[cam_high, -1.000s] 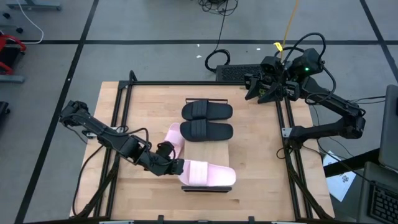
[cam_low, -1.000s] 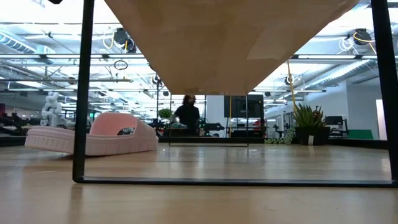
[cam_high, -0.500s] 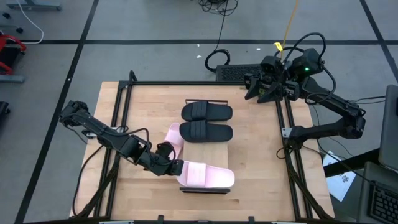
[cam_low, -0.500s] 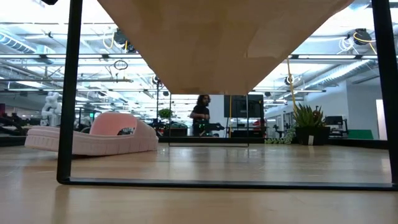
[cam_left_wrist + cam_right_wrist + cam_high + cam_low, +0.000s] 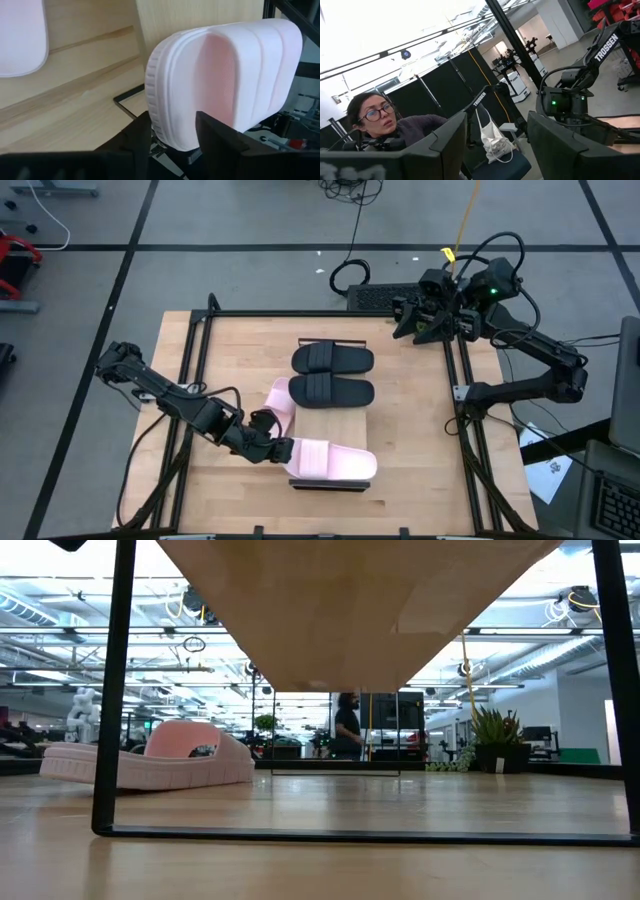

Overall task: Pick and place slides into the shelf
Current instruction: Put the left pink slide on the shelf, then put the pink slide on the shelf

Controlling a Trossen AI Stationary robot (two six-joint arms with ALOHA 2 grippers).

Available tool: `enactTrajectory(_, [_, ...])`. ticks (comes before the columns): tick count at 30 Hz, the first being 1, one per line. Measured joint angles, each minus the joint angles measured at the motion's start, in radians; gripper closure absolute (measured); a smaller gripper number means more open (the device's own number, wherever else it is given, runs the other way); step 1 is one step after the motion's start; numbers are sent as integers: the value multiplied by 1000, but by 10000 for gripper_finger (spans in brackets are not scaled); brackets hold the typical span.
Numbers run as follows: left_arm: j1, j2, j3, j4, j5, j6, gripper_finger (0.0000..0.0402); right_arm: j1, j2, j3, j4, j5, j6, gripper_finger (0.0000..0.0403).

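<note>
The shelf (image 5: 331,483) stands mid-table; the low view looks under its light-wood panel (image 5: 350,610). Two black slides (image 5: 333,375) lie on its far part. A pale pink slide (image 5: 335,463) lies sole down on its near end. A second pink slide (image 5: 279,396) rests on the tabletop left of the shelf and also shows in the low view (image 5: 150,765). My left gripper (image 5: 284,448) is at the left end of the near pink slide, fingers apart on either side of that end. My right gripper (image 5: 405,320) waits open beyond the table's far right corner. My left gripper (image 5: 172,131) comes slanting down from the table's left. One finger (image 5: 137,135) stands beside the ribbed sole rim (image 5: 152,95) of the slide's left end, the other (image 5: 215,135) over its footbed. I cannot tell whether they touch it. The slide lies on the shelf.
A dark metal frame (image 5: 190,380) runs around the tabletop. The shelf's dark post (image 5: 107,690) stands on the table. A person (image 5: 375,120) shows beyond the right gripper (image 5: 497,137), and another walks in the room behind (image 5: 347,725).
The shelf's near end has slid a little toward the table's left, carrying the pink slide with it. In the low view its post stands farther left than before. The person in the room behind has walked to the right.
</note>
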Motion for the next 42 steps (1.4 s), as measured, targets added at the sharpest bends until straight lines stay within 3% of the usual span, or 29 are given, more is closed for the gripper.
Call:
enactTrajectory(11, [-1, 0, 0, -18, -2, -6, 196, 0, 0, 0, 0, 0, -4, 206])
enactTrajectory(25, [-30, 0, 0, -98, 27, -85, 174, 0, 0, 0, -1, 0, -4, 206])
enactTrajectory(35, [-76, 0, 0, -293, 23, -189, 174, 0, 0, 0, -3, 0, -15, 206])
enactTrajectory(42, [-53, 0, 0, -587, 17, -145, 174, 0, 0, 0, -3, 0, -15, 206])
